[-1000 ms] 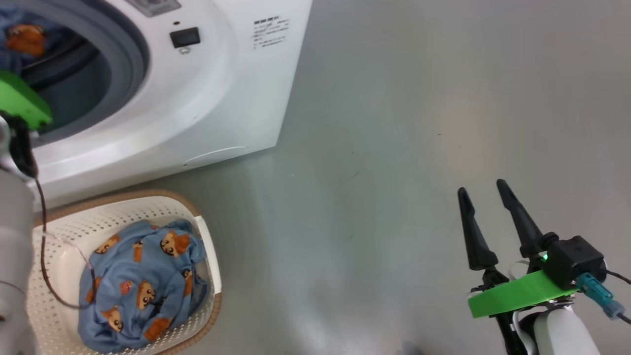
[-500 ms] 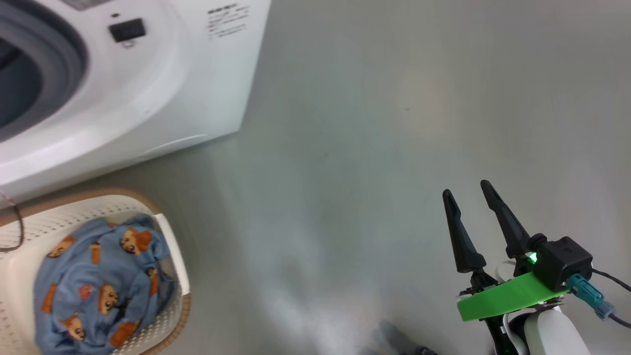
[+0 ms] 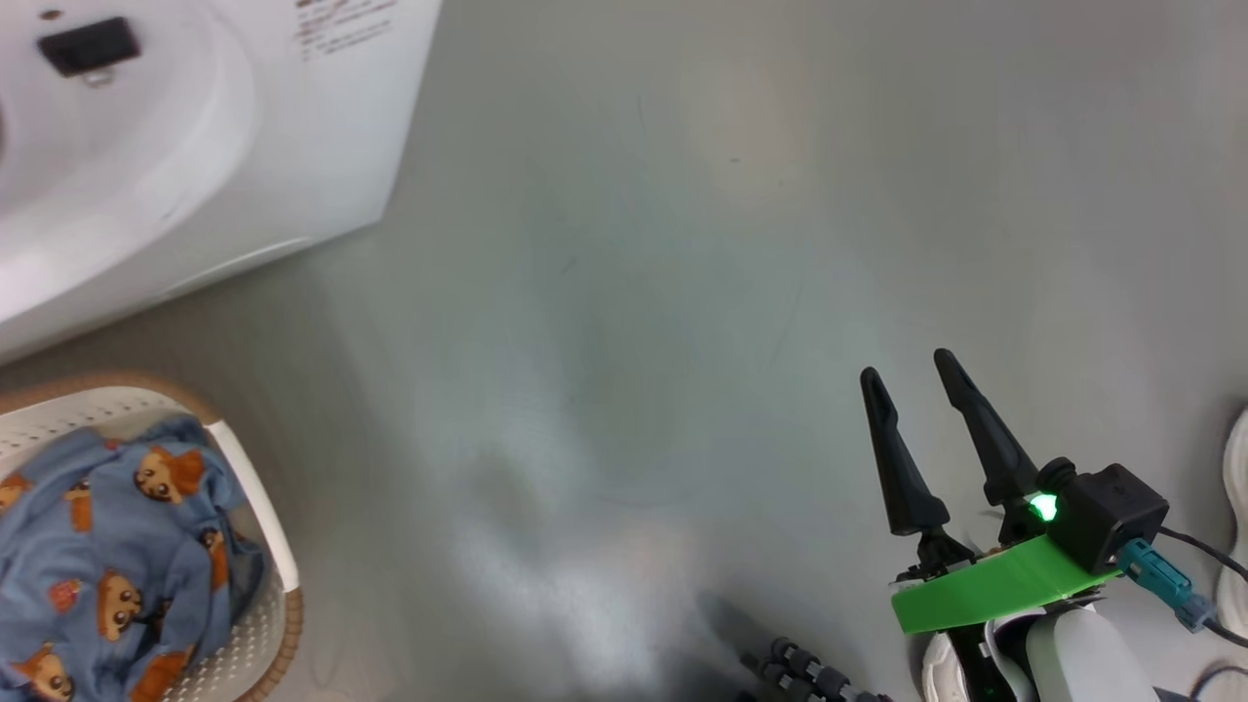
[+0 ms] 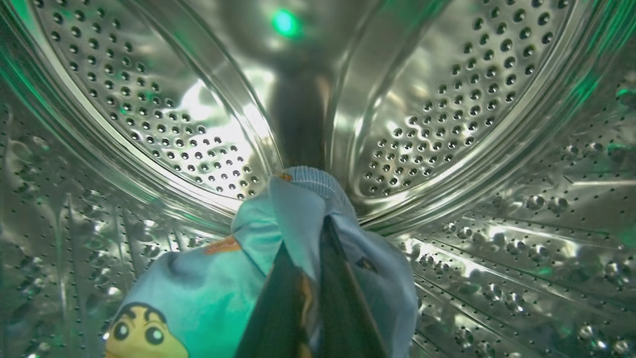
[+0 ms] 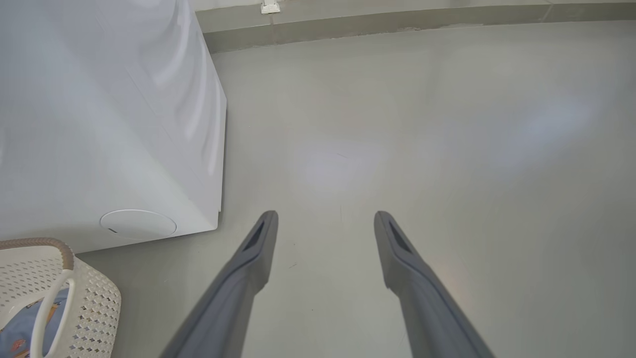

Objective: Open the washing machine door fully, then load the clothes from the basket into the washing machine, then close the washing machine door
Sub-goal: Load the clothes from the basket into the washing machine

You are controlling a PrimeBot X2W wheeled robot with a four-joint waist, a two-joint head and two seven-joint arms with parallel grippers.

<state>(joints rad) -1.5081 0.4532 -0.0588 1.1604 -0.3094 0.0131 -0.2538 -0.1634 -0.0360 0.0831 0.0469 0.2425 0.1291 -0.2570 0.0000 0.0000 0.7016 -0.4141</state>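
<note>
The white washing machine (image 3: 195,127) stands at the upper left of the head view, its door out of view. In the left wrist view my left gripper (image 4: 310,233) is inside the perforated steel drum (image 4: 437,109), shut on a light blue bear-print garment (image 4: 223,283) that hangs over its fingers. More of the blue clothes (image 3: 107,556) lie in the cream basket (image 3: 258,546) at the lower left on the floor. My right gripper (image 3: 909,366) hovers open over bare floor at the lower right, with nothing between its fingers (image 5: 258,243).
The grey floor (image 3: 682,292) stretches to the right of the machine. The machine's white side and round filter cap (image 5: 138,223) show beside the basket (image 5: 94,298). A white shoe (image 3: 1236,468) sits at the right edge, and a wall skirting (image 5: 397,20) runs behind.
The head camera has swung right, so machine and basket slid left and the drum opening and left arm left the picture. The right gripper stays open.
</note>
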